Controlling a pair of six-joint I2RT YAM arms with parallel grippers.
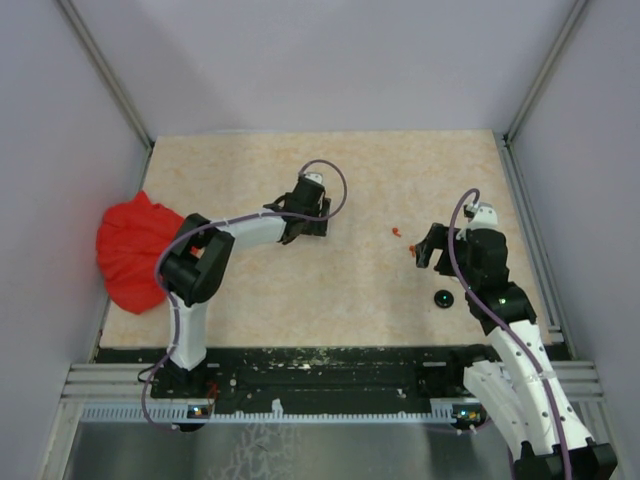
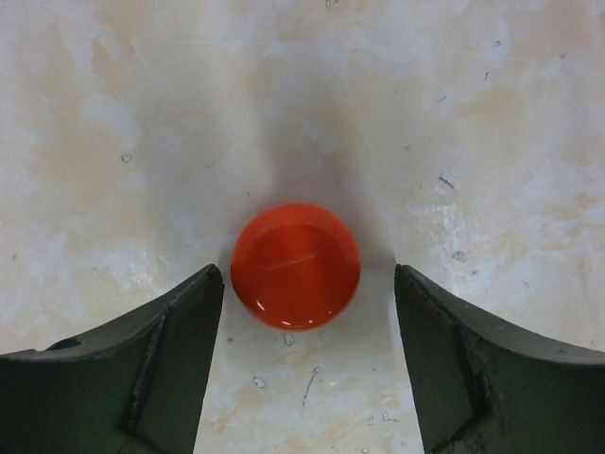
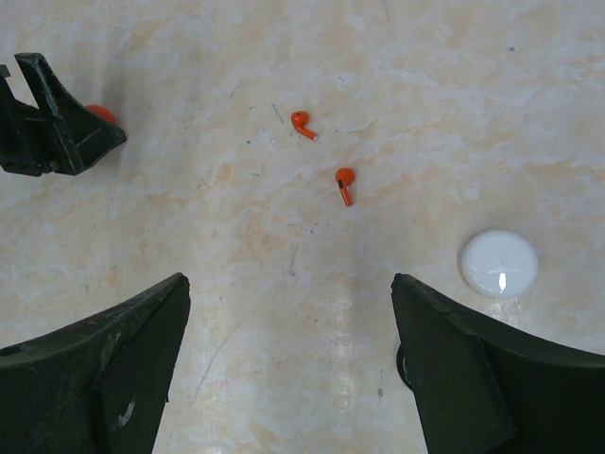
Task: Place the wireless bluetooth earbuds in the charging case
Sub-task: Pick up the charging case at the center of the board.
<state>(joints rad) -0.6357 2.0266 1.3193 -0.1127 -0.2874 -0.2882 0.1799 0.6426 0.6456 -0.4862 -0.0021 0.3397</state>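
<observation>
Two tiny orange-red earbuds point(image 3: 302, 123) point(image 3: 344, 183) lie apart on the table ahead of my right gripper point(image 3: 288, 284), which is open and empty above bare table. In the top view they show as specks point(image 1: 397, 232) point(image 1: 413, 247) just left of the right gripper point(image 1: 428, 248). A round orange case disc point(image 2: 296, 266) lies on the table between the tips of my open left gripper point(image 2: 308, 284), touching neither finger. The left gripper point(image 1: 312, 222) is at mid-table. No other earbuds show.
A white round disc point(image 3: 498, 264) lies to the right of the right gripper. A black round disc point(image 1: 443, 298) sits near the right arm, partly hidden behind the right finger point(image 3: 402, 364). A red cloth point(image 1: 135, 250) lies at the table's left edge.
</observation>
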